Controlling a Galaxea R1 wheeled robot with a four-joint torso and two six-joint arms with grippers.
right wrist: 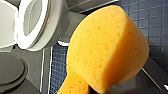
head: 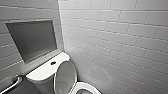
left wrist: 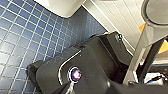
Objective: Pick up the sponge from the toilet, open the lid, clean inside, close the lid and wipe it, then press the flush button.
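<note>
right tool (right wrist: 100, 86) has hold of one orange sponge (right wrist: 107, 47), closed on it near the narrow waist. the sponge's long axis runs out from the wrist and its broad round lobe points away, hanging above the blue floor (right wrist: 155, 15). one toilet (right wrist: 57, 25) stands apart from it, with the lid (right wrist: 6, 25) up off the seat (right wrist: 22, 42).

left wrist view: blue floor, the toilet's white foot and the robot's dark base (left wrist: 87, 62). i cannot tell the left tool's state.

head view: the one lid stands upright against the tank (head: 42, 72), long axis up and down. one flush button (head: 53, 63) sits on the tank top, with one grab bar (head: 13, 83) to the left and a dark recess (head: 32, 40) in the white tiled wall (head: 120, 37) above.
</note>
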